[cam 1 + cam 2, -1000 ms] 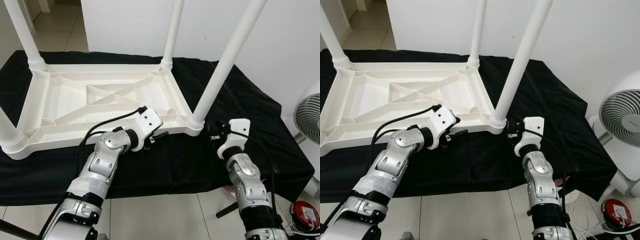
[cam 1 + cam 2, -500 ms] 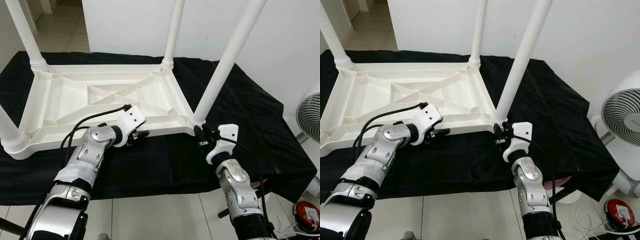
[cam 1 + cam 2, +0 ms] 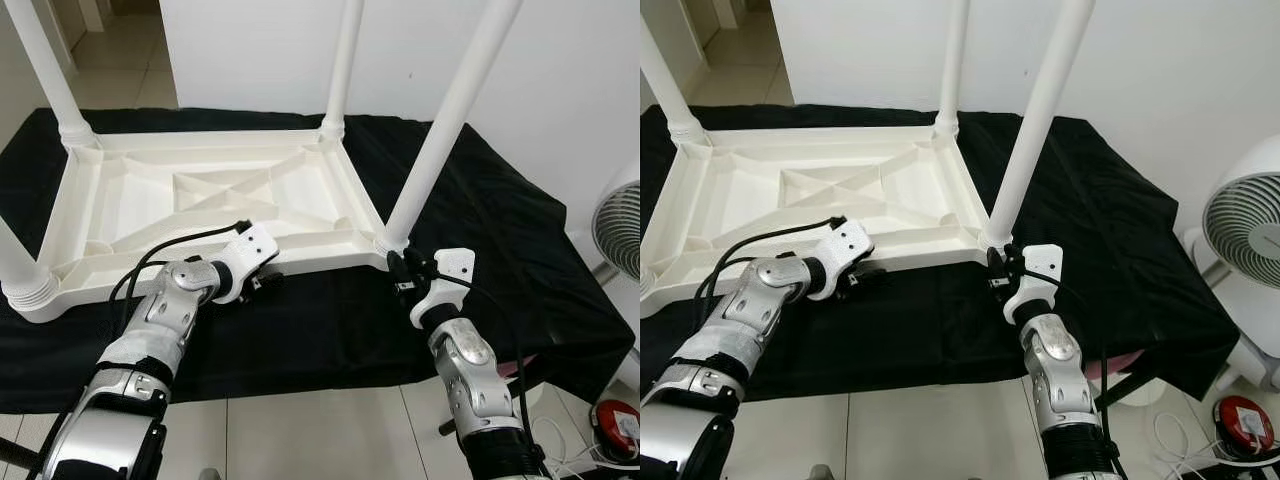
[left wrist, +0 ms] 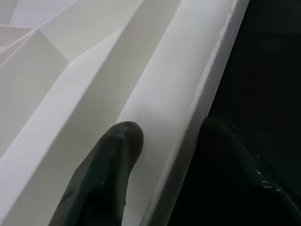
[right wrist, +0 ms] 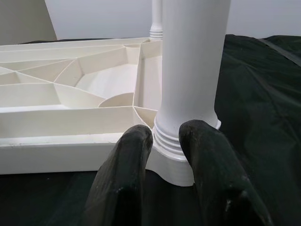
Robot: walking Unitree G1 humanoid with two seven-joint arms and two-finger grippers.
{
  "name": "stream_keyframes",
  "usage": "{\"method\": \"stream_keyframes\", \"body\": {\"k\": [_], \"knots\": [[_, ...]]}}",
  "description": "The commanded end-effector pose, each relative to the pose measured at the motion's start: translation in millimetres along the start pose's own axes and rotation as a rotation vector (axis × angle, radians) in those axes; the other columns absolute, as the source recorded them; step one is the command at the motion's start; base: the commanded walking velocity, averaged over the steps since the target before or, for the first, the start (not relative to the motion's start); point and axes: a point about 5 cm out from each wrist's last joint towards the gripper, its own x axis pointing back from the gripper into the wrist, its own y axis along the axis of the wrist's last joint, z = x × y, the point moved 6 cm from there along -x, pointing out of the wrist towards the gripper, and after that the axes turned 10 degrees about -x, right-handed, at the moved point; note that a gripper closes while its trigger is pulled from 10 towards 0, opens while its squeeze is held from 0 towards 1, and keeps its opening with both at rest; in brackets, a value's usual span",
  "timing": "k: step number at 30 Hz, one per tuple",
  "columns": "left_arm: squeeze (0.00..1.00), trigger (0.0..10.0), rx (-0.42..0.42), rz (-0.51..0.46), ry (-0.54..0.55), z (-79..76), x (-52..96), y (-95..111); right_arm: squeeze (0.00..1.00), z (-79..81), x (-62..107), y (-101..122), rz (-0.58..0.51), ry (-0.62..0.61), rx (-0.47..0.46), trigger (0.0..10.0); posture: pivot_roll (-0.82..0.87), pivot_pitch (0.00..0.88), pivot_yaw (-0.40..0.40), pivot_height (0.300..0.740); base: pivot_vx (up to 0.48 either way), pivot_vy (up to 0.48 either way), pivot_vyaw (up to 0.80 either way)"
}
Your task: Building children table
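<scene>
Here, a white plastic children's table [image 3: 200,200] lies upside down on a black cloth [image 3: 480,210], filling the upper left and centre of the left eye view, its ribbed underside facing up. Legs stand up out of its corners: one at the upper left [image 3: 45,70], one cut off at the far left edge [image 3: 15,260], one at the upper middle [image 3: 345,60], and the near right leg [image 3: 445,120] rising toward the upper right of the frame.

At lower left, the left gripper [image 3: 265,283] sits at the table's near long rim [image 3: 310,262], right of that rim's middle. In the left wrist view its two black fingers [image 4: 106,179] are parted and straddle the rim's edge, one lying on the white plastic, the other on the cloth side; they are not closed tight on it.

Right of centre, the right gripper [image 3: 400,272] is at the base of the near right leg, just beside the corner socket [image 3: 385,243]. The right wrist view shows its fingers [image 5: 127,174] slightly apart, tips against the ribbed collar [image 5: 181,134] at the foot of the leg, holding nothing between them.

At the right edge of the frame stands a white fan [image 3: 1245,235], and a red object [image 3: 617,428] lies on the tiled floor [image 3: 320,440] at lower right.
</scene>
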Motion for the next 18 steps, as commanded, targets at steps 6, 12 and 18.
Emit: {"method": "stream_keyframes", "body": {"k": [6,12,18], "knots": [[0.00,5.7,0.074,0.097,0.301,37.1,4.9,-15.3,0.00,-0.5,-1.1,-3.1,0.010,-0.008,0.007,10.0,-0.06,0.000,-0.048,0.740,0.000,0.000,0.00],[0.00,0.0,0.119,0.076,0.379,44.6,6.8,-9.9,0.00,1.1,-1.0,-2.9,0.009,-0.011,0.004,10.0,-0.07,0.000,-0.052,0.740,0.000,0.000,0.00],[0.00,0.0,0.175,0.027,0.430,39.2,4.1,1.4,0.00,4.8,-2.8,-2.1,0.003,-0.014,-0.004,10.0,-0.07,0.000,-0.065,0.740,0.000,0.000,0.00]]}}
